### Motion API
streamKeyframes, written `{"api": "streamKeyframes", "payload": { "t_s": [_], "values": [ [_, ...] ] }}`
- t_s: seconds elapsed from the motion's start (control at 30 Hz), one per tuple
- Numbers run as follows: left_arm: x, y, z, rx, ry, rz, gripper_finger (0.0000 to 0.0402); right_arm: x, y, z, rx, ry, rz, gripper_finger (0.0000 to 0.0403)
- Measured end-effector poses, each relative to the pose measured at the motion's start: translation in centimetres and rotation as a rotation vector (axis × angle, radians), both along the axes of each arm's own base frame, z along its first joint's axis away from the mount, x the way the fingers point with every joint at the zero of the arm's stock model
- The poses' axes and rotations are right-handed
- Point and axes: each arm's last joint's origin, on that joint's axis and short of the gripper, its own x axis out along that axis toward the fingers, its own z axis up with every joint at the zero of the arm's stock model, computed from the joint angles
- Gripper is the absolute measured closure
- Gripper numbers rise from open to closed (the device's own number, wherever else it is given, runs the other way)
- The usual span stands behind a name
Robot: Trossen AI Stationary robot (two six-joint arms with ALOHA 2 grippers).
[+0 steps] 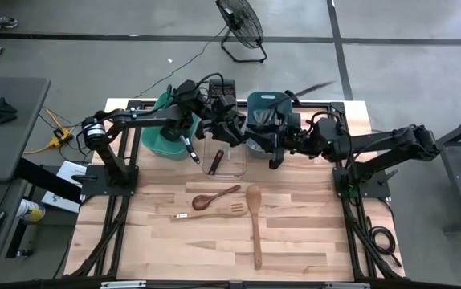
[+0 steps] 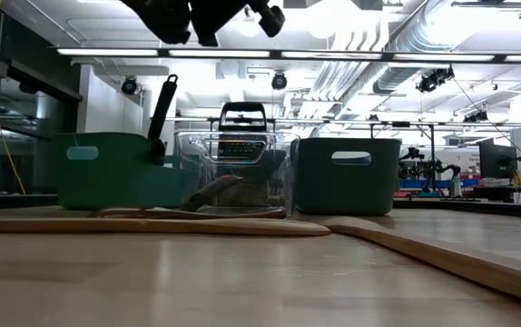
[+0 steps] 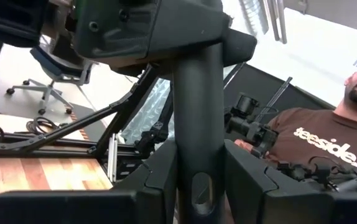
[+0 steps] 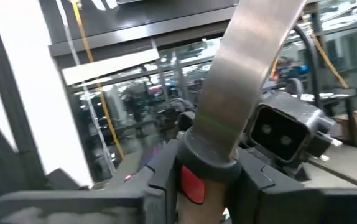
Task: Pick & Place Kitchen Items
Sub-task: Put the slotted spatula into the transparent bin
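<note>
Your left gripper (image 3: 197, 180) clamped on a black plastic utensil handle (image 3: 197, 112), right gripper (image 4: 209, 174) pinching a red-collared silver metal tool (image 4: 241, 81), both above the tubs.

Three wooden utensils (image 1: 232, 207) lie before the clear tub (image 1: 227, 158), between side tubs.

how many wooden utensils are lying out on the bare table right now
3, all mid-table: a dark wooden spoon, a slotted wooden spatula just in front of it, and a long light wooden spoon to their right. Others may be hidden inside the tubs.
</note>
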Motion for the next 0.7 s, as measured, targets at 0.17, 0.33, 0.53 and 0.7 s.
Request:
{"api": "streamKeyframes", "payload": {
  "t_s": [0.17,0.33,0.53,0.7],
  "values": [
    [0.02,-0.02,-0.03,-0.002,0.005,-0.002,0.0305,0.01,-0.18,0.00,0.001,-0.001,0.033,0.0319],
    [0.02,-0.01,-0.04,-0.016,0.020,-0.004,0.0305,0.02,-0.18,-0.01,0.021,-0.003,0.036,0.0319],
    [0.12,0.07,-0.14,-0.044,0.046,0.013,0.0245,0.02,-0.33,-0.11,0.059,0.001,-0.006,0.0324],
    [0.23,0.30,-0.49,-0.062,0.086,0.025,0.0194,0.00,-0.46,-0.49,0.111,0.039,-0.035,0.0333]
  ]
}}
